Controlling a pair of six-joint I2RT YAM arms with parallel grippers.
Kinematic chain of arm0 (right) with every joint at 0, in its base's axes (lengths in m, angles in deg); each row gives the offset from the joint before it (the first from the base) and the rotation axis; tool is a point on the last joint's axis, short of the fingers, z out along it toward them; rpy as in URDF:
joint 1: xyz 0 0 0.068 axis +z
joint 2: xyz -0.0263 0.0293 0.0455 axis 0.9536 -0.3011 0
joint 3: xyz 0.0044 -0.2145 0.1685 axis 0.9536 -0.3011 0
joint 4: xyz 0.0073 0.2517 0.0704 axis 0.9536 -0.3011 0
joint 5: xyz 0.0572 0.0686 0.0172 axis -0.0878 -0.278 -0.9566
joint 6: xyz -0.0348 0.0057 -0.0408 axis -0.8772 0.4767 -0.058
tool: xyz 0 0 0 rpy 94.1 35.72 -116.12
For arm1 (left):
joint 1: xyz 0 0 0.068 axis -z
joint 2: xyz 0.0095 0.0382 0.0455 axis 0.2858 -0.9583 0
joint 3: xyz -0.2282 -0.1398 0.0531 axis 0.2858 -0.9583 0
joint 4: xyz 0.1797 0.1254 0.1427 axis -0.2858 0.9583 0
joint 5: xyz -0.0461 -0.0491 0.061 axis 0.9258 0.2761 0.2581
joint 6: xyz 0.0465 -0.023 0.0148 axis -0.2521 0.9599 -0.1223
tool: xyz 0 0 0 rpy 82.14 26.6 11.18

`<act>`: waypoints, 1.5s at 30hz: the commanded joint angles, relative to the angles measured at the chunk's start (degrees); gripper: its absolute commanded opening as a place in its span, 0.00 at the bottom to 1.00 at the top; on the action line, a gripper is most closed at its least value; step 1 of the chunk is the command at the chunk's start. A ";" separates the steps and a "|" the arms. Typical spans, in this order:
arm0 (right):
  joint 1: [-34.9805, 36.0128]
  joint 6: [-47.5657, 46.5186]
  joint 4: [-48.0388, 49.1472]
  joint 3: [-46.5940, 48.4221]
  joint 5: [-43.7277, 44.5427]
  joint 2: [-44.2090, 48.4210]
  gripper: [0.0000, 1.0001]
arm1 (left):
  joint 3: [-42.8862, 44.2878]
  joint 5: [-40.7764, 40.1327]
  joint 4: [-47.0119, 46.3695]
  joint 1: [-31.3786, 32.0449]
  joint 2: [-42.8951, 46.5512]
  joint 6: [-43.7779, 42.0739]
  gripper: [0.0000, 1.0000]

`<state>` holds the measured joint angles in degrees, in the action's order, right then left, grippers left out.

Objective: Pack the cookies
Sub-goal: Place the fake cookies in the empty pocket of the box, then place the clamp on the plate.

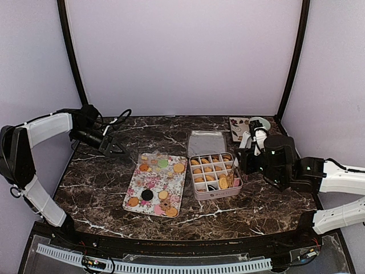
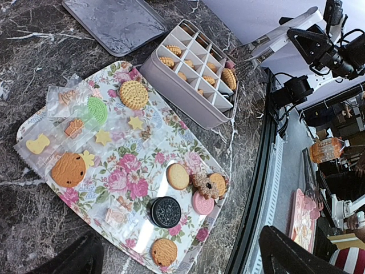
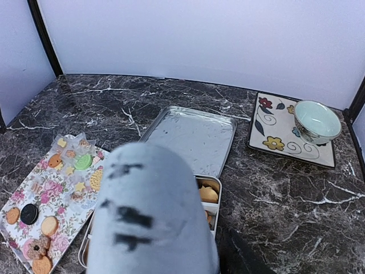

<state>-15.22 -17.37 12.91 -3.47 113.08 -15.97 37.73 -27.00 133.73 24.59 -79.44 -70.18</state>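
- Nine loose cookies (image 2: 133, 94) lie on one flowered tray (image 2: 142, 165): one pink, one green, one black, about six tan or orange.
- One divided box (image 2: 182, 94) holds more.
- Left gripper (image 1: 117, 149): fingers spread wide, empty.
- Right gripper (image 1: 242, 165), by the box: cannot tell.

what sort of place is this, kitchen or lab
Most likely a robot test booth, not a kitchen: plain pale walls and black frame posts box in a dark marble-patterned table, with a white left arm and right arm flanking a floral tray of cookies.
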 commanded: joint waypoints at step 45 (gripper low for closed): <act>-2.22 9.34 -15.24 53.90 -42.09 -49.45 0.29 | 1.53 -4.95 3.27 -3.60 -0.99 0.57 0.99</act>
<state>-17.14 -10.97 6.92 41.20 80.19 -55.92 38.61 -31.85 135.21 22.49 -80.12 -69.68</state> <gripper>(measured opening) 0.292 0.988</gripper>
